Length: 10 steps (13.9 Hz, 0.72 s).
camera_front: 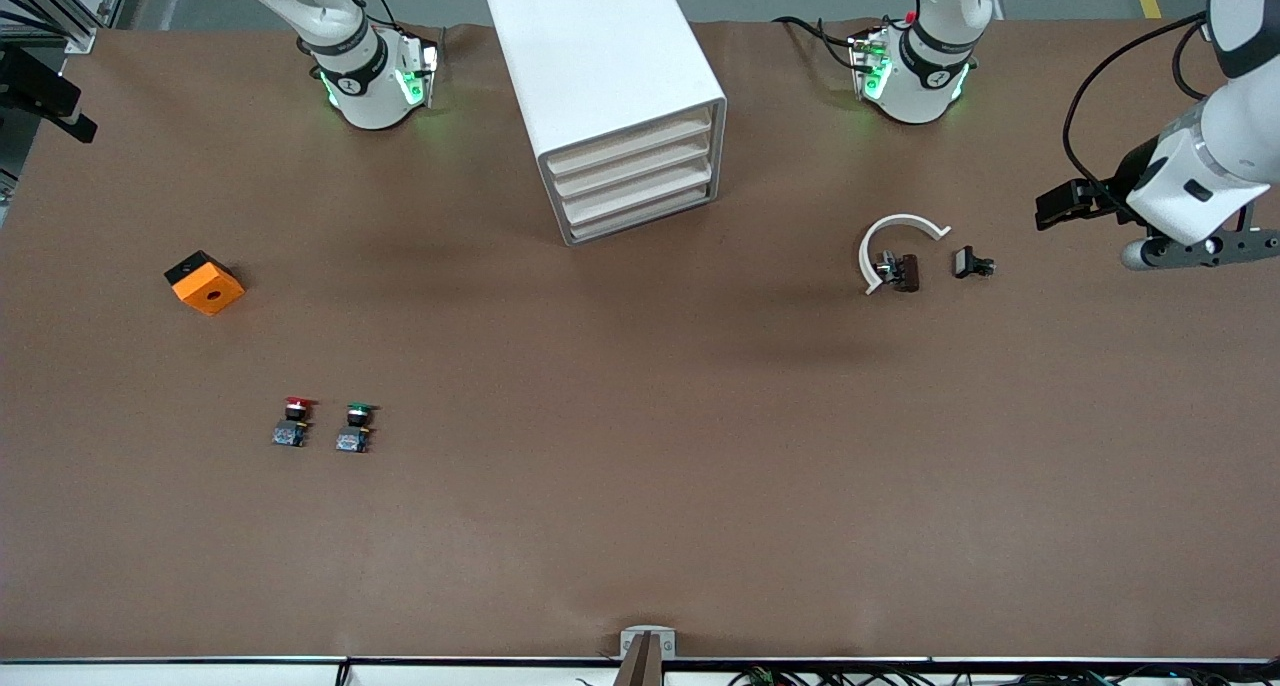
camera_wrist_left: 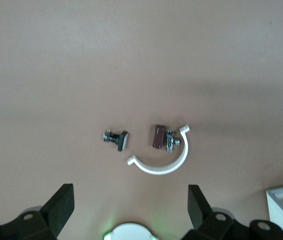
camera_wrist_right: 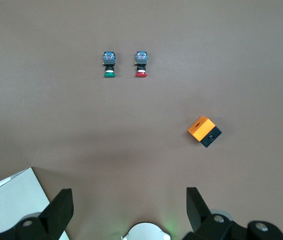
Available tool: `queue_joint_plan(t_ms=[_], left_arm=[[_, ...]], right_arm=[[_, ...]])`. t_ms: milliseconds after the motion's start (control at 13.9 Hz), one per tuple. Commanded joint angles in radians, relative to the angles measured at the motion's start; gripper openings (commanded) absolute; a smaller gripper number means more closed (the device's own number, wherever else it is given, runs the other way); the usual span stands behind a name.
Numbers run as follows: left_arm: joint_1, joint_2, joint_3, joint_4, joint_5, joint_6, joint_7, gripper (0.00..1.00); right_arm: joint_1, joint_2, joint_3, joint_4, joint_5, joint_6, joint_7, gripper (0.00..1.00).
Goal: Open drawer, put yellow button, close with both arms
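None of your three views shows the yellow button, so you cannot tell where it is. Only two push buttons sit on the table, side by side and just apart: a red button (camera_front: 294, 421) (camera_wrist_right: 141, 64) and a green button (camera_front: 356, 428) (camera_wrist_right: 110, 64). They lie toward the right arm's end, nearer to the front camera than anything else. An orange cube (camera_front: 205, 282) (camera_wrist_right: 204, 131) with a round hole and a black side sits farther from that camera than the buttons.

Your white drawer cabinet (camera_front: 610, 86) stands between the two arm bases. It has drawers and all of them are shut.

Toward the left arm's end lies a white curved clip (camera_front: 880, 231) (camera_wrist_left: 161, 170). A small brown part (camera_front: 908, 272) (camera_wrist_left: 157, 136) rests inside its curve, and a small black part (camera_front: 970, 262) (camera_wrist_left: 117, 140) lies just beside the clip.

Your left gripper (camera_wrist_left: 130, 207) hangs high over the table near the clip, with its jaws wide apart and nothing in them. Your right gripper (camera_wrist_right: 129, 207) hangs high over the table near the cabinet's corner. Its jaws are also spread wide, and it holds nothing.

Green lights glow on the right arm (camera_front: 370, 76) and the left arm (camera_front: 915, 76) at their bases. The marks on their black bands are too small to read.

The brown table (camera_front: 640, 526) has a flat, dull top. Grey floor shows past its top edge.
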Motion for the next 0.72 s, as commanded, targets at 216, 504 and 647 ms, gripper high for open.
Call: queue_joint_plan(t_ms=[216, 504, 647], left_arm=[[0.017, -0.082, 0.008, 0.003, 0.0, 0.059, 0.026, 1.0], [0.019, -0.076, 0.008, 0.062, -0.002, 0.023, 0.024, 1.0], [0.012, -0.043, 0.004, 0.143, -0.003, -0.048, 0.024, 1.0]], right_arm=[[-0.02, -0.003, 0.001, 0.011, 0.015, -0.009, -0.037, 1.0], [-0.02, -0.003, 0.001, 0.011, 0.015, -0.004, -0.037, 1.0], [-0.02, -0.003, 0.001, 0.011, 0.014, -0.003, -0.037, 1.0]])
